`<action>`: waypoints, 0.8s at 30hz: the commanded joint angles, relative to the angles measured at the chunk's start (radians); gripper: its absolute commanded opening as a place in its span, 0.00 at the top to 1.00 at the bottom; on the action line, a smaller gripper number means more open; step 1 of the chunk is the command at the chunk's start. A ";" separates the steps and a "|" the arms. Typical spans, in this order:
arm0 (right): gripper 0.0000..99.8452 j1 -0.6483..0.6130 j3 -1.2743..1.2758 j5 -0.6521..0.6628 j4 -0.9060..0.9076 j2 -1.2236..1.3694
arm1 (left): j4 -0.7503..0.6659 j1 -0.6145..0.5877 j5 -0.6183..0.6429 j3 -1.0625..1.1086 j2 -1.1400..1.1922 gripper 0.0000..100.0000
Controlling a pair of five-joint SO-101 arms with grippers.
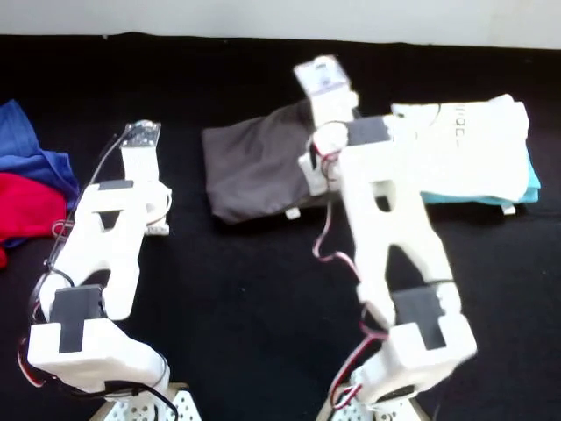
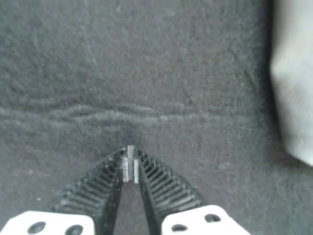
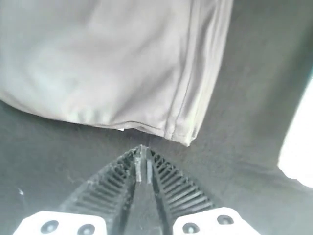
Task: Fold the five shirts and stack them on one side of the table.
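Note:
A folded grey shirt (image 1: 254, 171) lies at the table's middle back. To its right, a folded white shirt (image 1: 465, 145) rests on a teal one (image 1: 531, 186). At the far left edge, a blue shirt (image 1: 31, 153) and a red shirt (image 1: 31, 206) lie crumpled. My right gripper (image 3: 142, 151) is shut and empty, its tips just short of a hemmed corner of the grey shirt (image 3: 117, 63), with the white shirt (image 3: 299, 152) off to one side. My left gripper (image 2: 128, 152) is shut and empty over bare black cloth, and an edge of the grey shirt (image 2: 293, 93) lies beside it.
Black cloth (image 1: 237, 289) covers the table, with open room at the front centre between the left arm (image 1: 110, 237) and the right arm (image 1: 386, 219). A pale wall runs along the back edge.

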 commanded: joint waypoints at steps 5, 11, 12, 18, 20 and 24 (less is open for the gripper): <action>0.99 0.088 -0.053 -0.002 -0.001 0.174 | -0.025 0.012 0.002 -0.035 0.022 0.99; 0.99 0.147 -0.110 0.026 0.018 0.205 | -0.028 0.012 0.002 -0.036 0.027 0.99; 0.99 0.143 -0.125 0.028 0.044 0.188 | -0.028 0.013 0.002 -0.036 0.027 0.99; 0.99 0.048 -0.288 0.011 0.107 0.097 | -0.029 0.013 0.002 -0.038 0.027 0.99; 0.99 0.013 -0.329 -0.035 0.077 0.114 | -0.029 0.013 0.002 -0.038 0.027 0.99; 0.99 -0.022 -0.361 -0.063 0.036 0.200 | -0.029 0.013 0.002 -0.038 0.027 0.99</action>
